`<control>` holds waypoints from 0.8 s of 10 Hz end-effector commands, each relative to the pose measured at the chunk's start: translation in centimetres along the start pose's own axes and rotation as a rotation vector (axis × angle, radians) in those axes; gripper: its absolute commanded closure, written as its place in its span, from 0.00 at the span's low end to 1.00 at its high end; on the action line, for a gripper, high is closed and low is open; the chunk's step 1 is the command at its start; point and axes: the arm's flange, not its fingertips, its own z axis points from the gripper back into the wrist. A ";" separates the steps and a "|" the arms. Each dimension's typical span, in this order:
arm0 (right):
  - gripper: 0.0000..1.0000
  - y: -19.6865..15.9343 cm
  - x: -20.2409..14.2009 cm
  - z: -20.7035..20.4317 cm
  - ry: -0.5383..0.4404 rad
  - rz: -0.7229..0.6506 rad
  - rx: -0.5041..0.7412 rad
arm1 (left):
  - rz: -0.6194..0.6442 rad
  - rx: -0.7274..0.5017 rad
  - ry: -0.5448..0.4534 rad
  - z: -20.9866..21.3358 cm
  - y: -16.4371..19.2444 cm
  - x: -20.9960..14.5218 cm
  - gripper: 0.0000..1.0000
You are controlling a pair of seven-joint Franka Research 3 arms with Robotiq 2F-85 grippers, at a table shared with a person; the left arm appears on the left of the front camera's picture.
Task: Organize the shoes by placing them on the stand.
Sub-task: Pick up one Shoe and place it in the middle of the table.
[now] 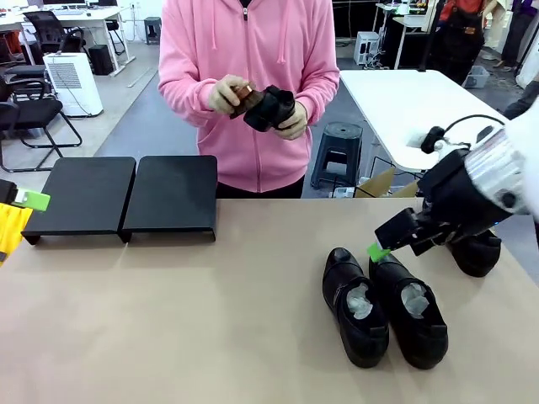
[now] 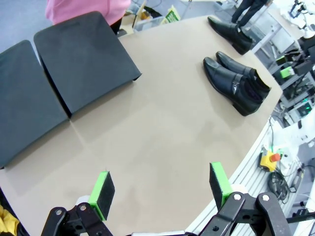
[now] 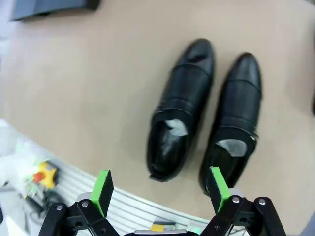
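Shoes (image 1: 354, 307) lie in three places, none on the stand (image 1: 93, 194). Two of them sit just beside each other on the tan table (image 1: 185, 337), toward the robot's right. Their toes point to the far side and their heels to the robot's edge, and crumpled white paper (image 1: 360, 300) shows in their openings. A third shoe (image 1: 478, 252) lies farther right on the table, partly hidden behind the right arm. The fourth shoe (image 1: 271, 108) is off the table, grasped in both of the person's hands (image 1: 226, 94) at chest height in front of a pink sweatshirt (image 1: 253, 50). The stand, two flat black platforms side by side, sits at the far left of the table, well apart from every shoe. The right gripper (image 3: 160, 187) hangs above the pair with its jaws spread wide and nothing between them. In the front view one green pad is close over the far end of the right-hand shoe of the pair, and I cannot tell whether it touches. In its wrist view both shoes lie beyond the fingers (image 3: 103, 189). The left gripper (image 2: 161, 189) hovers over bare table at the robot's left, on the near side of the stand, jaws likewise wide apart and holding nothing.
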 end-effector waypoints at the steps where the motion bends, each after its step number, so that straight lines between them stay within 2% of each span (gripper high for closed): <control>1: 0.00 1.5 -1.5 -1.4 0.033 -0.108 -0.157 | -0.012 -0.018 -0.009 0.0 0.2 0.1 0.00; 3: 0.00 1.7 -1.8 -0.9 0.067 -0.084 -0.165 | -0.012 -0.018 -0.009 0.0 0.2 0.1 0.00; 7: 0.68 1.9 -1.2 -1.8 0.129 -0.124 -0.182 | -0.012 -0.018 -0.009 0.0 0.2 0.1 0.00; 8: 0.68 2.0 -0.9 -2.4 0.137 -0.151 -0.203 | -0.012 -0.018 -0.009 0.0 0.2 0.1 0.00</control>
